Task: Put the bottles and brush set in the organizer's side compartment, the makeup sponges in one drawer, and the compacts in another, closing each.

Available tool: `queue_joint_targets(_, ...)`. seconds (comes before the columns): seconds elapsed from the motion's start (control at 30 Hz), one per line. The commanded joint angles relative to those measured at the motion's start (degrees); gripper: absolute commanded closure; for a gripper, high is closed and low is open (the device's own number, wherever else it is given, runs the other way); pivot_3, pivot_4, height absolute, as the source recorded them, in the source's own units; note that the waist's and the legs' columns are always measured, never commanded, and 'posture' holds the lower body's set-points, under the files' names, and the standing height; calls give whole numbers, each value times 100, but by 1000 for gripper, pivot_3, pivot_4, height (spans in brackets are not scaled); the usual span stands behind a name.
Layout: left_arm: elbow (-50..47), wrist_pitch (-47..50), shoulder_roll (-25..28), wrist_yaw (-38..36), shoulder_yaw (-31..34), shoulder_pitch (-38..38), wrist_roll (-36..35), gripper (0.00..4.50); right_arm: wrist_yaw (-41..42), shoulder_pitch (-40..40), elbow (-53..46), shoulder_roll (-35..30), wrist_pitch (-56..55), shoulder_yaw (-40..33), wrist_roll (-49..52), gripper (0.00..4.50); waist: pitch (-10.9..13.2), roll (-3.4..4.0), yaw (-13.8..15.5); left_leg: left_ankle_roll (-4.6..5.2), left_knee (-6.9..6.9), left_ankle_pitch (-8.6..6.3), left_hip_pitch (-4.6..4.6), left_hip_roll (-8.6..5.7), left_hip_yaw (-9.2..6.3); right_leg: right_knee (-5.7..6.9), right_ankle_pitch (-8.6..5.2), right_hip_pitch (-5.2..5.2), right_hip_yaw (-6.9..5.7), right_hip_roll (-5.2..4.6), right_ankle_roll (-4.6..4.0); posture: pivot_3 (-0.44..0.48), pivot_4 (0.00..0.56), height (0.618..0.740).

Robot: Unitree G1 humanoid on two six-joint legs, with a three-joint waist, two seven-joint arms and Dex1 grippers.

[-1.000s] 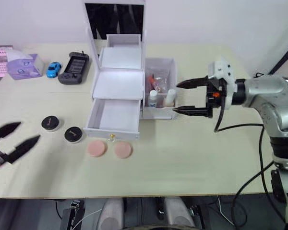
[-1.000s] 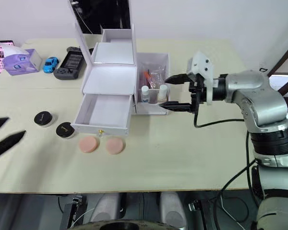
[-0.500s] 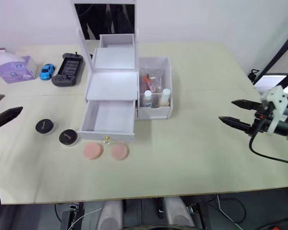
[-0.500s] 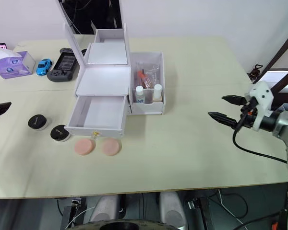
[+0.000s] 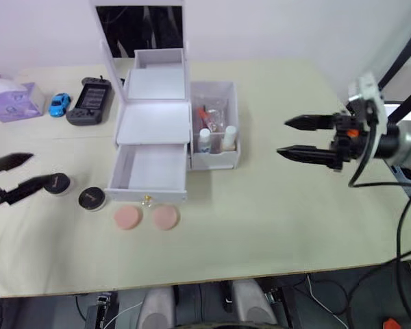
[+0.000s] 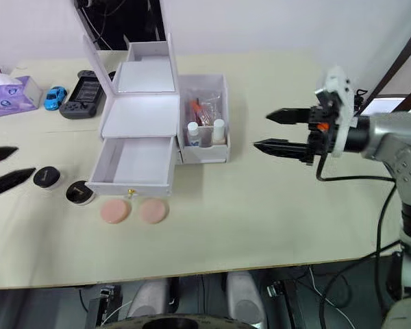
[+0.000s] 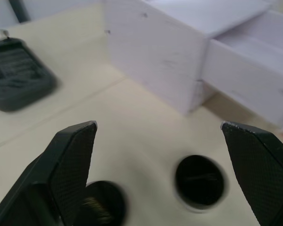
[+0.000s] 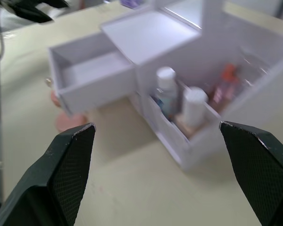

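White plastic cosmetic organizer (image 5: 154, 130) with upright mirror is sitting mid-bench, its lower drawer (image 5: 149, 175) pulled open and empty.

- Side compartment (image 5: 216, 127), right of the drawers: already holding 2 small bottles (image 5: 216, 139) at its front wall and the crinkly clear brush set (image 5: 214, 114) behind them.
- 2 flat round pink makeup sponges (image 5: 146, 218): lying side by side just in front of the open drawer. Likely soft and light; best pinched across the edge.
- 2 round flat black compacts (image 5: 73, 190): lying left of the drawer. Likely hard and slick; grip across the rim.
- Left pincer (image 5: 12, 175): fingers apart, empty, beside the farther compact.
- Right pincer (image 5: 296, 137): fingers apart, empty, hovering right of the organizer.
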Motion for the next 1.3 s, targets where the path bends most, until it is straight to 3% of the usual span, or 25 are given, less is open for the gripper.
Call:
queue_joint_targets(0.03, -1977, 1226, -63, 343, 873, 808, -910, 80, 256, -518, -131, 168, 22, 319, 157, 0, 0, -2, 8, 2, -1, -1, -2, 0, 1, -1, 0, -2, 0, 1, 1, 0, 150, 740)
queue_joint_targets(0.2, -3503, 2072, -489, 657, 1661, 1944, -1595, 80, 164, -947, -157, 617, -350, 944, -300, 0, 0, 0, -1, 3, 10, -2, 7, -3, 1, 2, -1, 2, -2, 7, -1, 0, 150, 740)
queue_joint_targets(0.3, -4256, 2178, -1011, 1055, 1782, 2427, -1883, 80, 211, -943, -148, 752, -513, 1077, -427, 0, 1, 1, -2, 3, 19, -2, 10, -3, 1, 2, -3, 5, -2, 8, 3, 0, 150, 740)
queue_joint_targets(0.37, -4751, 2151, -1392, 1387, 1653, 2682, -1992, 80, 302, -851, -237, 768, -673, 1145, -504, 0, 6, 10, -19, 3, 18, -1, 7, -21, -34, 2, -3, 42, -36, -11, 3, 0, 150, 740)
queue_joint_targets(0.47, -5361, 1907, -1995, 1712, 1230, 3160, -1683, 80, 163, -792, -263, 778, -299, 1214, -429, 0, 11, 43, -37, 4, 16, 2, 3, -134, -252, 6, -46, 134, -211, -119, 13, 0, 150, 740)
queue_joint_targets(0.5, -5505, 1794, -2175, 1866, 1071, 3264, -1510, 80, 168, -768, -272, 757, -223, 1234, -420, 0, 2, 37, 12, 0, 22, 3, 9, -151, -282, 12, -68, 111, -230, -136, 17, 0, 150, 740)
queue_joint_targets(0.63, -5875, 1554, -2648, 2551, 142, 3572, -685, 80, 243, -629, -498, 637, -137, 1211, -387, 0, 4, 40, 201, -2, 21, 4, 0, -150, -248, 11, -69, 123, -209, -130, 16, 0, 150, 740)
queue_joint_targets(0.77, -5995, 1408, -2959, 3417, -1258, 3364, 284, 80, 142, -559, -632, 565, -14, 1097, -374, 0, 3, 38, 189, -2, 26, 4, 3, -152, -209, 4, -70, 121, -176, -133, 18, 0, 150, 740)
queue_joint_targets(0.9, -5904, 1416, -2971, 3849, -2223, 2900, 760, 80, -23, -527, -738, 495, 119, 1014, -371, 0, 1, 33, 176, -2, 33, 4, 4, -153, -192, 2, -75, 118, -159, -133, 27, 0, 150, 740)
queue_joint_targets(1.3, -4794, 1123, -3040, 4543, -3791, 1525, 1971, 80, -541, -158, -1415, 224, 534, 567, -81, 0, -1, 35, 181, 0, 24, 4, 4, -151, -194, 12, -70, 109, -159, -125, 23, 0, 150, 740)
